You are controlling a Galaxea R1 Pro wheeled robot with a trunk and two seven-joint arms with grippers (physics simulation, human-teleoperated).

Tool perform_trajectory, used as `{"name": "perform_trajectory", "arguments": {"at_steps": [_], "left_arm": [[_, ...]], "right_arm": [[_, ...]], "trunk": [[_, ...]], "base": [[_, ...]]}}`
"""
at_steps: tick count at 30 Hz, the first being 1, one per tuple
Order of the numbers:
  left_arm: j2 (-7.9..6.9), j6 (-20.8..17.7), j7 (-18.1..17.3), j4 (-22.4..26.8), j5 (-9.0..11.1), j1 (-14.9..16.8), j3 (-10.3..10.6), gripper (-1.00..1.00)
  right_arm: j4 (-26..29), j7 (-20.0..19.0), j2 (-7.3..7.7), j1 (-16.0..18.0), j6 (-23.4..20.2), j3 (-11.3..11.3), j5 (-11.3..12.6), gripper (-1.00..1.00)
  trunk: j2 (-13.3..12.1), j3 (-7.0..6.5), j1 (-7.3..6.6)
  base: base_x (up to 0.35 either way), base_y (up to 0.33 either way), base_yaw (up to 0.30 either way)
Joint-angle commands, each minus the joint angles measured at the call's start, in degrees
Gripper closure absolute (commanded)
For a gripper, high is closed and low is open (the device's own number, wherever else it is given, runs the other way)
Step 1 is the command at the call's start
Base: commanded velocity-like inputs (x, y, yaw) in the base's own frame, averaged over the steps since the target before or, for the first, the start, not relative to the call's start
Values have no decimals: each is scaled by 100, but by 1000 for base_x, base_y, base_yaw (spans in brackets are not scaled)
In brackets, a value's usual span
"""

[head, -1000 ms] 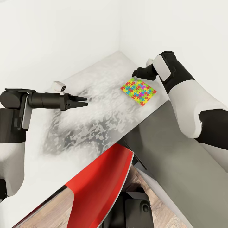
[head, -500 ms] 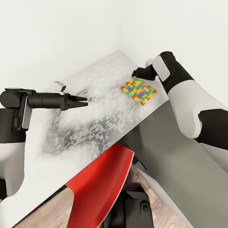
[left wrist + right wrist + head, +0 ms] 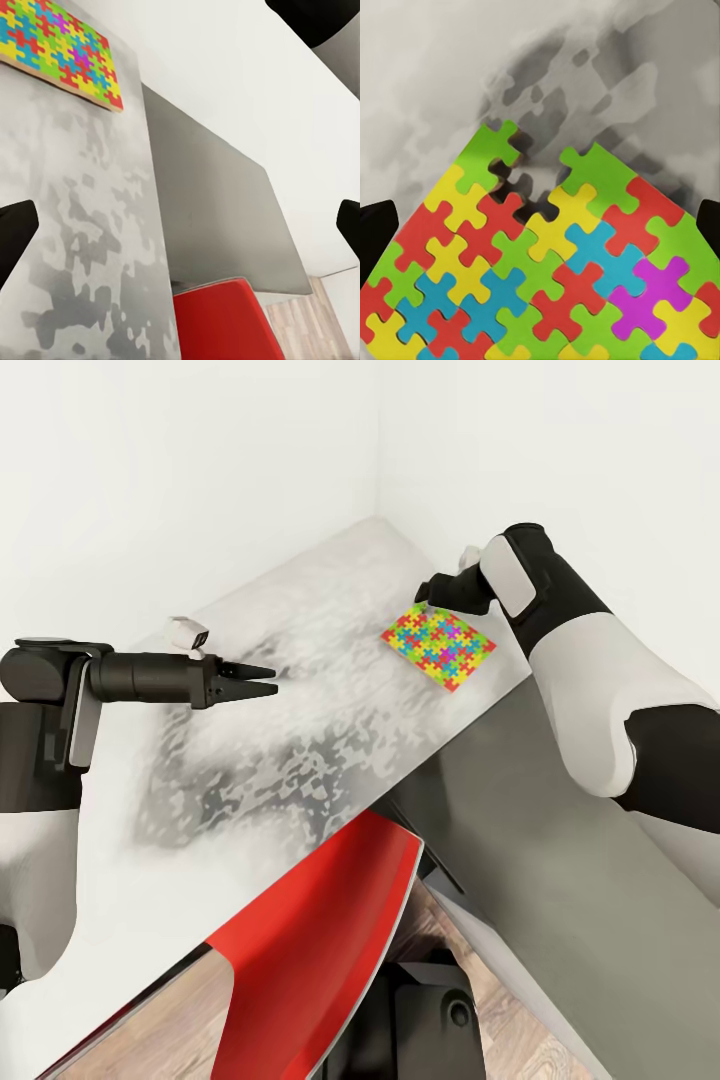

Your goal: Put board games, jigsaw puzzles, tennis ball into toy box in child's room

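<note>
Two dark fingertips of the right gripper point(image 3: 428, 591) stand wide apart and empty over the flat multicoloured jigsaw puzzle point(image 3: 438, 648), upper right of the head view, likely lining up a grasp. The puzzle lies flat on the mottled grey tabletop point(image 3: 300, 700). At mid-left, the left gripper point(image 3: 262, 680) hovers parted, holding nothing.

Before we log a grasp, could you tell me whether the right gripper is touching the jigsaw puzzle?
Cannot tell. In the head view the right gripper sits at the jigsaw puzzle's far corner; no view shows contact or gap plainly.
</note>
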State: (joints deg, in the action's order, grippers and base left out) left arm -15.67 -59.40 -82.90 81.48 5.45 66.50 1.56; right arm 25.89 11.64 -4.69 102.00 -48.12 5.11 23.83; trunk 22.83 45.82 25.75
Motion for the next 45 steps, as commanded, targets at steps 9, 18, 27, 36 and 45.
{"name": "perform_trajectory", "arguments": {"at_steps": [9,18,27,36,45], "left_arm": [[-6,-60,2,0,27,4,11,-100],[-6,-60,2,0,27,4,11,-100],[-6,-60,2,0,27,4,3,-100],[-13,-60,2,0,27,4,-5,-100],[-14,-60,2,0,27,4,-7,-100]], "right_arm": [[9,49,-2,4,-6,34,55,-100],[12,49,-5,11,62,34,52,-100],[27,49,-9,16,101,39,52,-100],[37,49,-18,33,216,43,52,-100],[60,52,-23,38,252,43,52,-100]], "trunk": [[9,32,3],[9,61,3],[9,93,3],[9,133,3],[9,186,3]], "base": [[0,0,0],[0,0,0],[0,0,0],[0,0,0],[0,0,0]]}}
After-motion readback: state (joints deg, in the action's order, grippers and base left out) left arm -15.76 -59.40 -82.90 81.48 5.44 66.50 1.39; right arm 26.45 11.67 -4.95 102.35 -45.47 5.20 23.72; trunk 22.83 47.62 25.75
